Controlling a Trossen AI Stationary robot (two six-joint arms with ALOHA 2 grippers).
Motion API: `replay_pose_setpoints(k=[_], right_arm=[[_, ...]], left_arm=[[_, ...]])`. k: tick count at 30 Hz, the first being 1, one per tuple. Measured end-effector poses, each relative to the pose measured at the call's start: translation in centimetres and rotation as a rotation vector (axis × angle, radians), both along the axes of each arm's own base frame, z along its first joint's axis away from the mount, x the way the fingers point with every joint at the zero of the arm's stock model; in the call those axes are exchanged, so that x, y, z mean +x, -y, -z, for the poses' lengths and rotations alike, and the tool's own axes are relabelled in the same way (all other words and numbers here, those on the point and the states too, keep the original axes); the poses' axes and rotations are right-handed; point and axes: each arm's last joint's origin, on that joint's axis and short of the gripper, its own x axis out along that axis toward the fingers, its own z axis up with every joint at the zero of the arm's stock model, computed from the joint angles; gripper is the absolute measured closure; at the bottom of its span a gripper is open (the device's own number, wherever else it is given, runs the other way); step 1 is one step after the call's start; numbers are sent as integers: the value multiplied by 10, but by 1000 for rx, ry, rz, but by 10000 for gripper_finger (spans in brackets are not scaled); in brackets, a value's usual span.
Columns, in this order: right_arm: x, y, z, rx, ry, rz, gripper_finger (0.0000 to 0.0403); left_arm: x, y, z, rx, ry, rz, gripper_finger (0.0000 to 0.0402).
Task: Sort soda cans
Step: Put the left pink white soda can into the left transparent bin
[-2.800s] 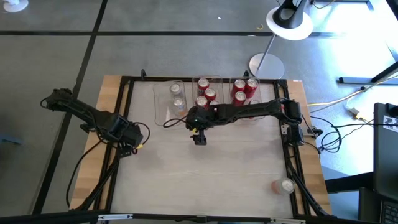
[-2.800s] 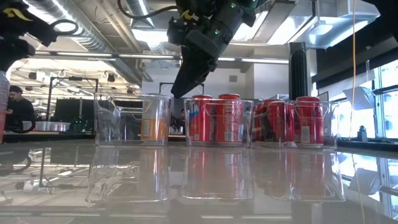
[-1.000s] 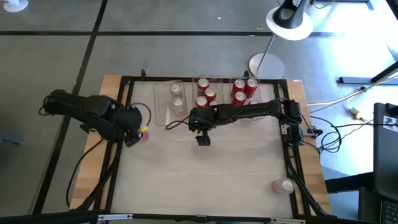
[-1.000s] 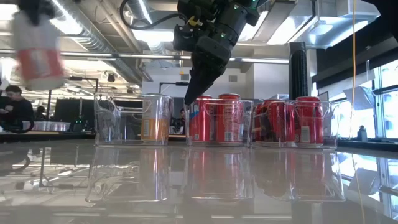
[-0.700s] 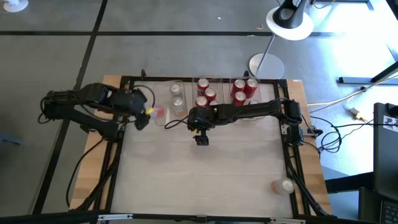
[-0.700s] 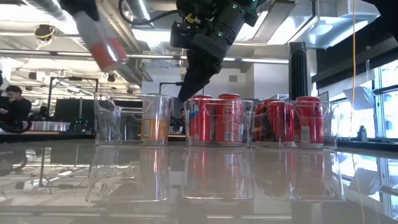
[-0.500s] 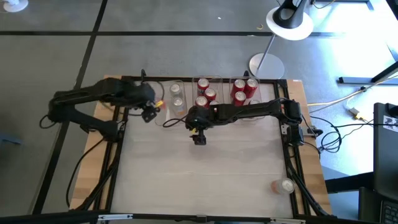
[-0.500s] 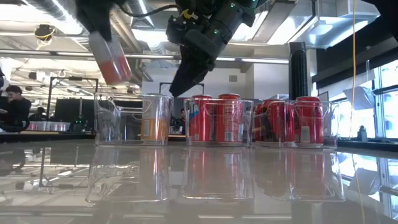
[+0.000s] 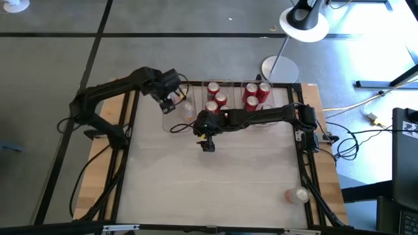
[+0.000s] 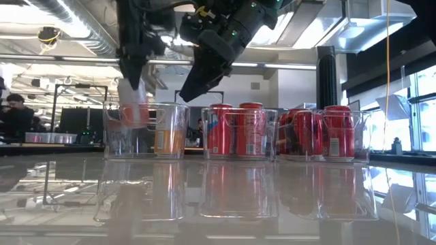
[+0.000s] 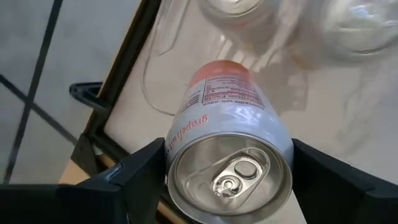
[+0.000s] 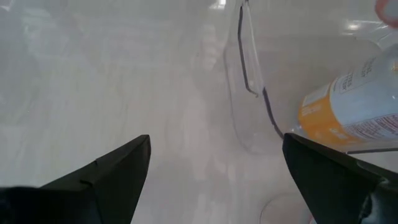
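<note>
White can (image 11: pixel 227 143) with a pinkish-red band sits clamped in my left tool (image 9: pixel 171 99), silver top facing the wrist camera, both fingers (image 11: pixel 134 177) pressed to its sides. I have that tool over the left clear bin (image 9: pixel 175 112) at the far side of the surface (image 9: pixel 215 183); in the low view the can (image 10: pixel 134 109) hangs at the bin's rim (image 10: pixel 144 105), slightly tilted. Whether it touches the bin I can't tell. Two pale cans (image 9: pixel 186 101) already stand in that bin, one with an orange band (image 10: pixel 167 139). Middle bin (image 10: pixel 238 133) holds red cans (image 9: pixel 215 98), right bin (image 10: pixel 320 135) holds more red ones (image 9: pixel 257 93). My right tool (image 9: pixel 207 145) hangs just near of the middle bin, above the surface, fingers (image 12: pixel 99 177) spread wide, nothing between them. One more can (image 9: pixel 299 194) stands upright at the near right corner, well apart from the bins. Beyond the surface, at far left, a person (image 10: pixel 15 116) shows in the low view.
</note>
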Motion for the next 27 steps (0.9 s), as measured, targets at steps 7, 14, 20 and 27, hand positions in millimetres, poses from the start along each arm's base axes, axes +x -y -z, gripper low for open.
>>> replay_pose_setpoints(k=[7, 14, 20, 27], right_arm=[[1, 0, -1, -3, 8, -3, 38], [1, 0, 0, -3, 8, -3, 38], [1, 0, 0, -3, 8, -4, 38], [1, 0, 0, -12, 8, -14, 38]], left_arm=[[13, -30, 20, -41, 14, 26, 119], [25, -48, 48, -84, -53, 43, 119], [33, -52, 63, -109, -101, 77, 102], [35, -54, 64, -93, -98, 87, 57]])
